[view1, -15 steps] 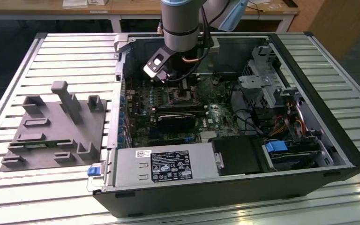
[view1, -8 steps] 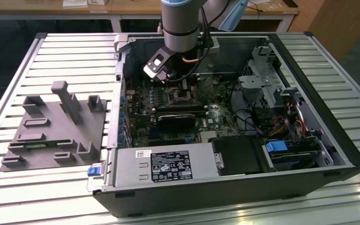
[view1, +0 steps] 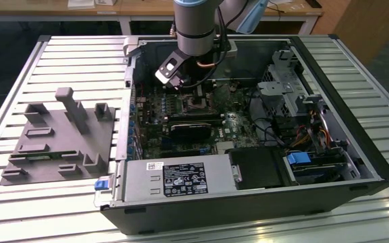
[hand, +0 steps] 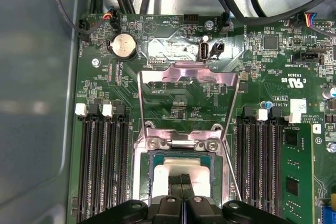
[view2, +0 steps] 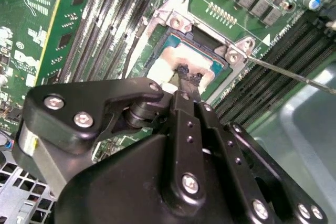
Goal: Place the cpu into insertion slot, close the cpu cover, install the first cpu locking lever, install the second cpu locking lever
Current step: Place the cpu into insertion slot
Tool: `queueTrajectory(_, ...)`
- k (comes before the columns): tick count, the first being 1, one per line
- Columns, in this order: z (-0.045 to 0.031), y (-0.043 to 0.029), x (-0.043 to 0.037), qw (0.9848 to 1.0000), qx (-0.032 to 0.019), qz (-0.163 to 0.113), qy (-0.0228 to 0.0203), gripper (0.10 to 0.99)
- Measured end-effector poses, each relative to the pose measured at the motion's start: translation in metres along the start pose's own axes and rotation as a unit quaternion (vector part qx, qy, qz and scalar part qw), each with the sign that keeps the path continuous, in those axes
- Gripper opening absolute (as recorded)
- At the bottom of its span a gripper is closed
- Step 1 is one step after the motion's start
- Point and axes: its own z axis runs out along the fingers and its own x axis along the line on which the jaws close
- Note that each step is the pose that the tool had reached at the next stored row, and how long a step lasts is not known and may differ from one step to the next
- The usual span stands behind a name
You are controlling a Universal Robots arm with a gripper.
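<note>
The cpu (hand: 164,174) lies flat in the insertion slot (hand: 140,177), its top smeared with whitish paste; it is also in the second wrist view (view2: 169,59) inside the metal-rimmed slot (view2: 176,20). My gripper (hand: 181,180) stands right over the chip's middle, black fingertips (view2: 190,81) pressed together and at its top surface. The cpu cover (hand: 185,73), a silvery windowed frame, is swung open past the socket's hinge edge. A thin wire lever (hand: 231,174) stands loose beside the socket (view2: 294,73). In the exterior view the gripper (view1: 193,94) reaches down into the open computer case.
Long black memory slots (hand: 102,166) flank the socket on both sides. A coin battery (hand: 122,45) and cables (hand: 231,3) lie beyond the cover. A grey fixture (view1: 59,136) sits at the exterior view's left of the case; a power supply (view1: 174,182) and drive cage (view1: 296,96) are inside it.
</note>
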Motion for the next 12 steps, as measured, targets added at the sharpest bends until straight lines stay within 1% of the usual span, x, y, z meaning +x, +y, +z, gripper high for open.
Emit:
queueTrajectory(4, -0.0070, 0.0004, 0.0000, 1.0000, 0.0004, 0.000, -0.0007, 0.106)
queueTrajectory(12, -0.0317, 0.0026, 0.0007, 1.0000, 0.0003, 0.000, -0.0008, 0.106)
